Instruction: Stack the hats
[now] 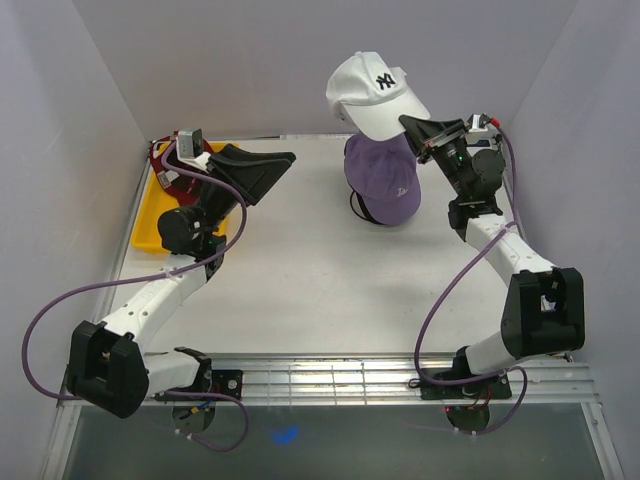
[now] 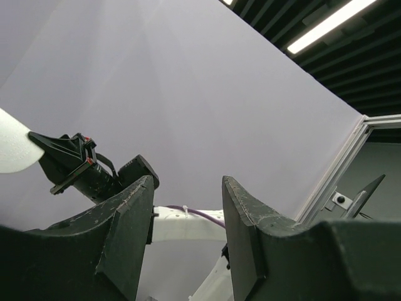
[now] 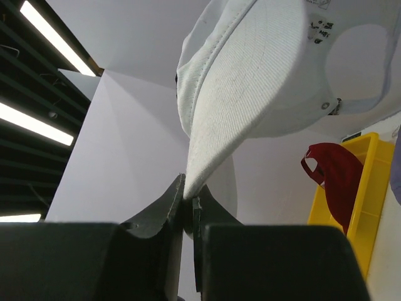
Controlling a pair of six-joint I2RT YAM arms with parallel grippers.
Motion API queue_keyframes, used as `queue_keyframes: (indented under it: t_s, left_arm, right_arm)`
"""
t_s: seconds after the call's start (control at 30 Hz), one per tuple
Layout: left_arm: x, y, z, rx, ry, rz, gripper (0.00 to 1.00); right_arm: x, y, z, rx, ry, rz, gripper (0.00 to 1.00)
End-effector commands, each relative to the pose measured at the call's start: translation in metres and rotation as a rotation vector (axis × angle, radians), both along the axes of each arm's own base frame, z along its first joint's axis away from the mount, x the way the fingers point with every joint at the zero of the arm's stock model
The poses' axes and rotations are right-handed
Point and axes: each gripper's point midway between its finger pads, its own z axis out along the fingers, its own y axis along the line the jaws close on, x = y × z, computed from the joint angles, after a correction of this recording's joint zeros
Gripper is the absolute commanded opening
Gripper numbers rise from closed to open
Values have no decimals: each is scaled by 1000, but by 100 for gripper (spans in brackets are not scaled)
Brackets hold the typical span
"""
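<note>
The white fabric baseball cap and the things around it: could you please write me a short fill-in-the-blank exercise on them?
1. The right gripper is shut on the ____ of the white fabric baseball cap.
2. The fabric cap resting on the table under the raised white cap is ____ in colour.
3. The dark red fabric cap lies in the ____ plastic tray.
4. The left gripper is ____, with nothing between its fingers.
Missing words: brim; purple; yellow; open.
</note>
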Motion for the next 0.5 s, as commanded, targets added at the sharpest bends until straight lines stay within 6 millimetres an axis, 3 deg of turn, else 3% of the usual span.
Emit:
queue_keyframes:
  t_s: [0.0,0.47]
  left_arm:
    - [-10,3,12,23,-39,-10,57]
    - [-8,3,6,35,-25,-25,57]
  right_arm:
    - [-25,-3,31,46,-179,34,8]
    - [-32,-15,1,43,-158,28,8]
